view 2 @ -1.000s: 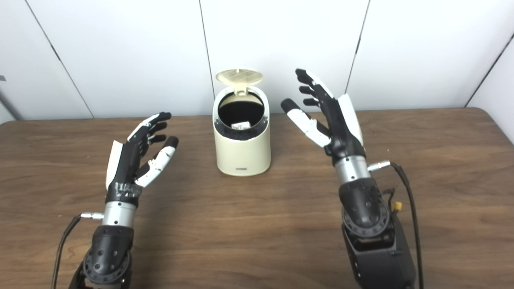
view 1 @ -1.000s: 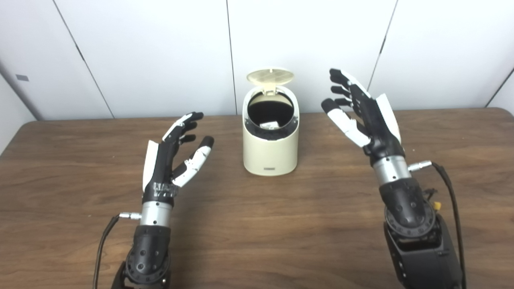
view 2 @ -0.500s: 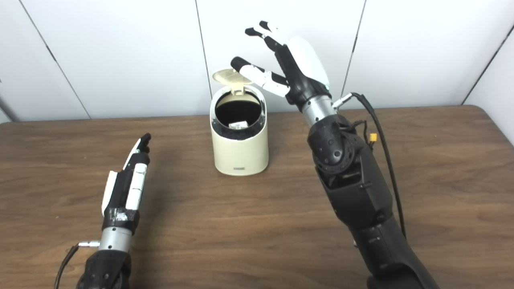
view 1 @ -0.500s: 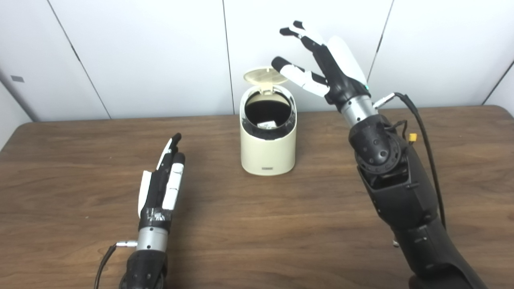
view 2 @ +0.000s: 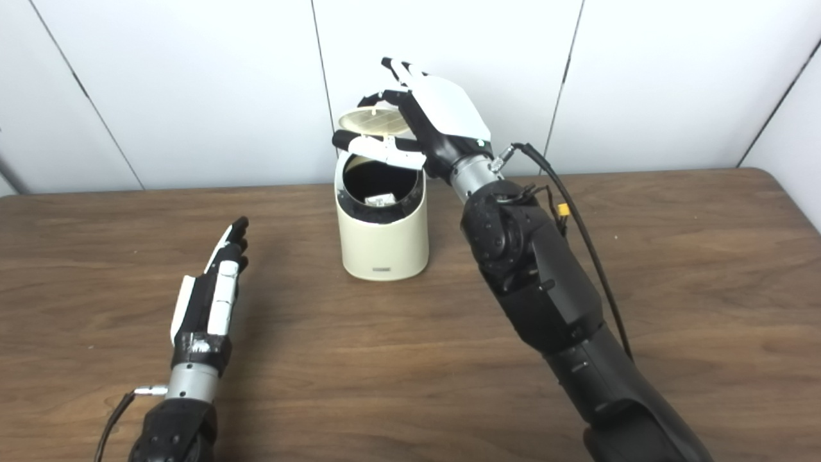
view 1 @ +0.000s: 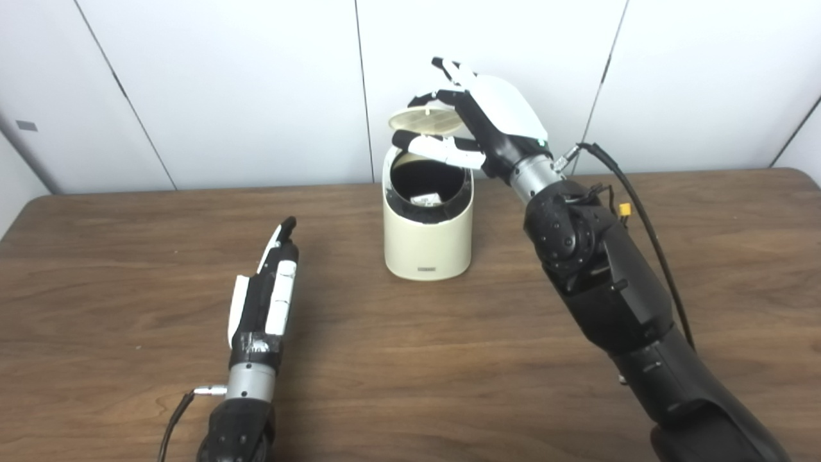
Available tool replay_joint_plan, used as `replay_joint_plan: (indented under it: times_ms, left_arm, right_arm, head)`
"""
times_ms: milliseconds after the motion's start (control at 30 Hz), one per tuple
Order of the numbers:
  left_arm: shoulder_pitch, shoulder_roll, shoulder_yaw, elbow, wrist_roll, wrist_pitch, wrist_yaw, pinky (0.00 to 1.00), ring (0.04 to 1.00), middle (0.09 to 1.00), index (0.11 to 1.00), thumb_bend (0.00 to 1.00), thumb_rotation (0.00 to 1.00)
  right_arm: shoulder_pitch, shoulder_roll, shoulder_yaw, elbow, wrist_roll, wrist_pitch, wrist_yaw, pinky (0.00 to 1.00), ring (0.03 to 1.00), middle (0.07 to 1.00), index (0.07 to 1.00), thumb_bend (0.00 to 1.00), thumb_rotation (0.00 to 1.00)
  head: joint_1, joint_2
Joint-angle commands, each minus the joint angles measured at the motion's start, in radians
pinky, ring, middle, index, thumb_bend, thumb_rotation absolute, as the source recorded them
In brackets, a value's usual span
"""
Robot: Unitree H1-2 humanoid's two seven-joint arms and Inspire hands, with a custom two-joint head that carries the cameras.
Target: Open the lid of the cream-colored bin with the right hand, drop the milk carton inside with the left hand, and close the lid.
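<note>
Last step in hand: the lid is to be closed.

On the counter the bin stands open, and the carton is seen already inside, low in the opening. The right hand is held over the raised lid, its fingers spread around the lid, nothing gripped; contact cannot be told. The left hand lies empty near the counter, fingers straight and together. Next, a downward push on the lid is judged needed until it shuts.
</note>
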Motion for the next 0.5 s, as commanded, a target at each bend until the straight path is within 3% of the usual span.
replay_joint_plan:
  times_ms: [0, 267, 467]
  left_arm:
    - [-0.03, -0.003, 0.005, -0.022, 0.004, -0.028, 0.001, 0.99, 1.0, 1.0, 1.0, 0.65, 0.99]
    - [-0.03, -0.008, 0.008, -0.008, 0.02, -0.04, 0.012, 0.97, 1.0, 1.0, 0.999, 0.63, 1.0]
    - [-0.032, -0.017, 0.02, 0.008, 0.026, -0.054, 0.025, 0.96, 1.0, 1.0, 0.993, 0.63, 1.0]
  right_arm:
    - [-0.031, -0.015, -0.008, -0.027, -0.023, -0.035, -0.028, 1.0, 1.0, 0.984, 0.628, 0.58, 0.98]
    - [0.019, -0.008, -0.034, -0.044, -0.01, -0.061, -0.069, 1.0, 1.0, 0.944, 0.563, 0.56, 1.0]
    - [0.055, 0.0, -0.035, -0.07, -0.025, -0.062, -0.072, 1.0, 1.0, 0.94, 0.569, 0.56, 1.0]
  head:
    - [-0.001, 0.001]
    - [0.002, 0.006]
    - [0.001, 0.01]
